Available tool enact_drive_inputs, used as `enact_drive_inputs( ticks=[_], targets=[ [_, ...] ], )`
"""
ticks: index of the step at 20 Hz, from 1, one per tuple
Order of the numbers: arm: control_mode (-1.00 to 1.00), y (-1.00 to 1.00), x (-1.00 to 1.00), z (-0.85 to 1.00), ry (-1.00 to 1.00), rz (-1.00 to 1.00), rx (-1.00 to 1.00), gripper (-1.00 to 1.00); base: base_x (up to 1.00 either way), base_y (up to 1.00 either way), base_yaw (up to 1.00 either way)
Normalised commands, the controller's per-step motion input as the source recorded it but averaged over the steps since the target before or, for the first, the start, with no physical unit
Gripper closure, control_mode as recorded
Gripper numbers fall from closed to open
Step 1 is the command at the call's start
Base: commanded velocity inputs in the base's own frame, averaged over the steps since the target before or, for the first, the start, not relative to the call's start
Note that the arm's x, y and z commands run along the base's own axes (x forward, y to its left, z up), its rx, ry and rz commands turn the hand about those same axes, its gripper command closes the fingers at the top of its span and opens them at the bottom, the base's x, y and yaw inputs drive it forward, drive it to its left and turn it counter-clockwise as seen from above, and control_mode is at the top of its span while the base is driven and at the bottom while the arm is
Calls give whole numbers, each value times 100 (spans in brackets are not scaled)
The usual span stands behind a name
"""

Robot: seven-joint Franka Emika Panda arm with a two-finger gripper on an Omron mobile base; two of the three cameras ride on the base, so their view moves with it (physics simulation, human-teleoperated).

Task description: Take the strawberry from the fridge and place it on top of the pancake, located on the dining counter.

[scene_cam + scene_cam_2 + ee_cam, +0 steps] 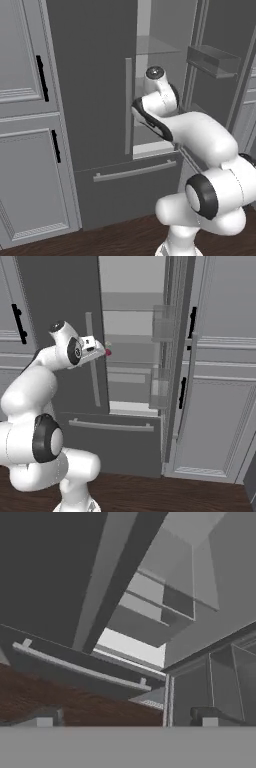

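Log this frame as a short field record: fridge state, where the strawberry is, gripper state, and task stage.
fridge: right upper door swung open, left upper door shut, lower drawer shut
strawberry: small red berry on a shelf inside the fridge, a small pale item just above it
gripper: open, nothing between the fingertips, at the mouth of the open compartment
hand camera: looks along the closed left door toward the drawer handle and the wood floor
task stage: strawberry not yet grasped
cabinets: light grey panelled doors with black handles, left of the fridge

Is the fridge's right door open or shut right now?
Open. The fridge right door is swung out edge-on, exposing light grey shelves and the strawberry inside.
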Motion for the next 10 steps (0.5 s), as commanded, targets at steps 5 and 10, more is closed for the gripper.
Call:
enact_drive_inputs(
  ticks=[5,10],
  targets=[
    [-100,12,22,28,-68,-57,51,-100,0,0,0],
    [-100,66,0,56,-26,-11,30,-100,0,0,0]
  ],
)
